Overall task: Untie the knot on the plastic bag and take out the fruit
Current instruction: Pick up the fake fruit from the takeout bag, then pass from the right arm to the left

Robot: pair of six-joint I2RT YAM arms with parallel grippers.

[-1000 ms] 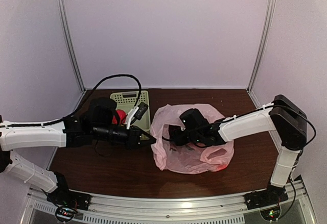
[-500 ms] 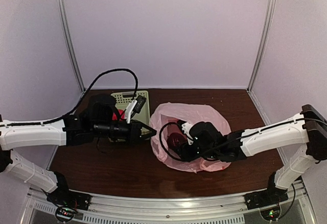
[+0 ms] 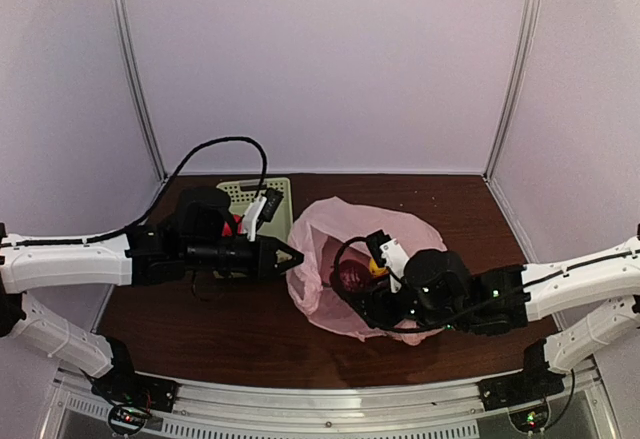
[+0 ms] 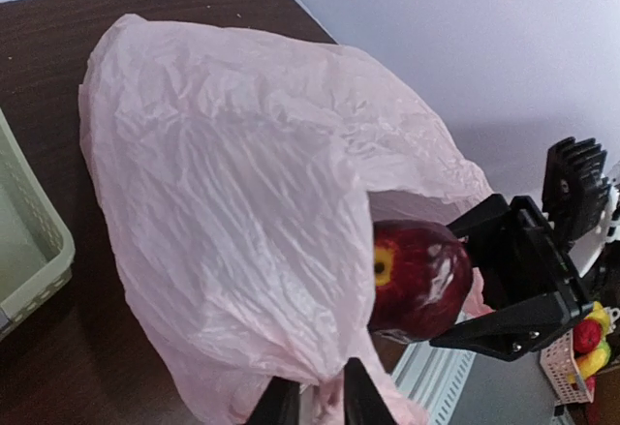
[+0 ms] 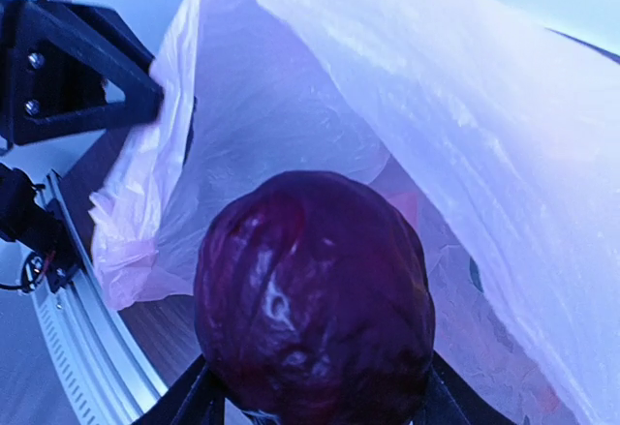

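Note:
The pink plastic bag (image 3: 375,227) lies mid-table, its mouth open toward the left. My left gripper (image 3: 291,256) is opening at the bag's left rim; in the left wrist view its fingertips (image 4: 318,404) stand either side of crinkled pink film (image 4: 232,183). A dark red round fruit (image 3: 352,273) sits at the bag's mouth with my right gripper (image 3: 350,282) shut around it. This fruit (image 5: 315,299) fills the right wrist view between the fingers (image 5: 184,401), bag film (image 5: 465,106) behind it. From the left wrist the same fruit (image 4: 421,278) shows a yellow spot. A yellow bit (image 3: 376,268) shows inside the bag.
A pale green slotted basket (image 3: 270,194) stands at the back left behind my left arm, a red piece (image 3: 235,224) in it; its corner (image 4: 34,241) shows in the left wrist view. Enclosure walls close the back and sides. The metal rail (image 3: 330,404) runs along the near edge.
My right arm has swung toward the near edge, bringing the dark red fruit from inside the bag to its mouth. The left gripper has stayed at the bag's rim.

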